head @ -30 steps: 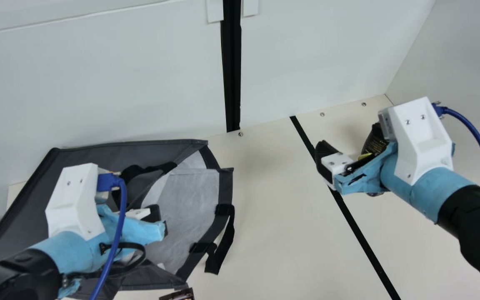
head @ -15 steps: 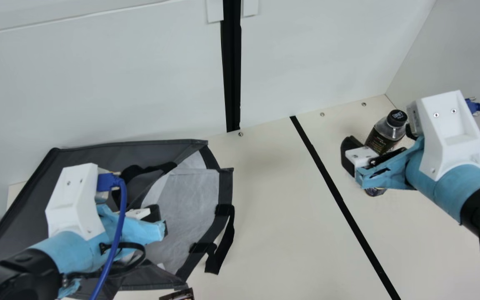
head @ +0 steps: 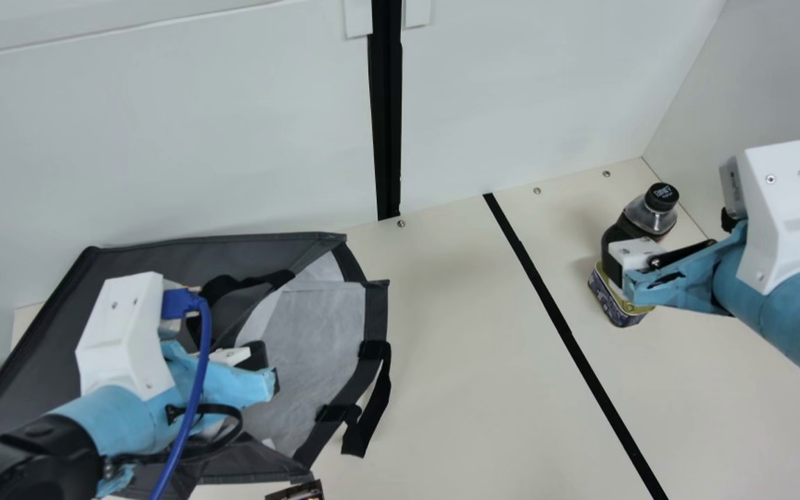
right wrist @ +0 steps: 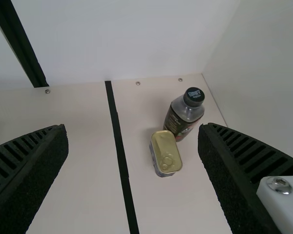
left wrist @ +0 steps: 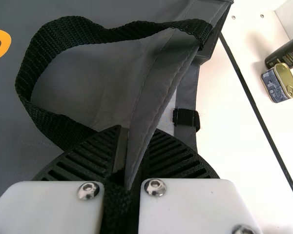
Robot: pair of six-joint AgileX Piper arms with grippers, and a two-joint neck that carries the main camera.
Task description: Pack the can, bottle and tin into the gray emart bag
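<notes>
Bag [head: 261,246] of gray fabric, in the main view, lying on the cream table [head: 469,361] with its pale lining exposed. Left gripper [head: 268,368] at its mouth; right gripper [head: 671,237] near the bottle [head: 652,212] and the tin [head: 615,303]. Both of these stand on the table beyond the black line [head: 562,323] from the bag, the bottle upright, the tin just beside its base.

Left wrist view: jaws closed to a narrow gap, pinching the hemmed edge [left wrist: 154,105] of the bag between the ribbed fingers [left wrist: 173,158]; a black strap [left wrist: 71,34] loops beside them.

Right wrist view: jaws wide apart, with the bottle and the tin seen between the two fingers and farther off, the tin's ring-pull lid [right wrist: 166,148] facing up. Whether bottle and tin touch cannot be told.
</notes>
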